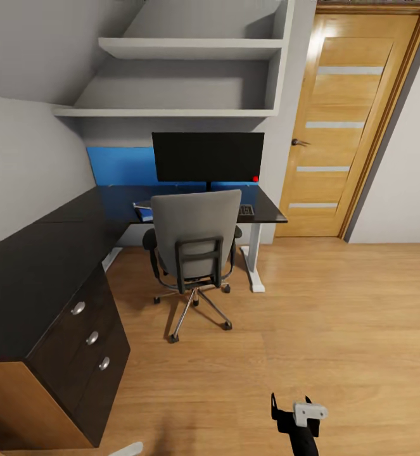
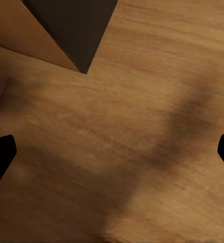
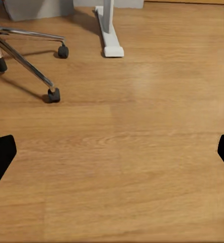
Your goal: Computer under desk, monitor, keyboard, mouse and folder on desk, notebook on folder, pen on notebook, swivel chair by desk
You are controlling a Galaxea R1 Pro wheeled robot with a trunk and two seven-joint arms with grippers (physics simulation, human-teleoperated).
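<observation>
Attic bedroom: swivel chair (image 1: 196, 244) tucked against the surface (image 1: 57, 253), hiding the monitor's (image 1: 208, 156) foreground. Both hands (image 3: 112, 152) released, empty above floor.

Place: home workspace in an attic bedroom.
Ceiling: grey wall (image 1: 26, 57) slopes inward at upper left.
Shelving: built-in grey shelves (image 1: 190, 76) stepped under the slope.
Floor: light wood floor (image 1: 336, 316) throughout.
Door: wooden door (image 1: 346, 120) with frosted strips and lever handle, domestic style.
Furniture: L-shaped desk (image 1: 38, 266) with glossy black top and drawers; monitor (image 1: 208, 156) on it; grey swivel chair (image 1: 195, 247) pulled up to it.
</observation>
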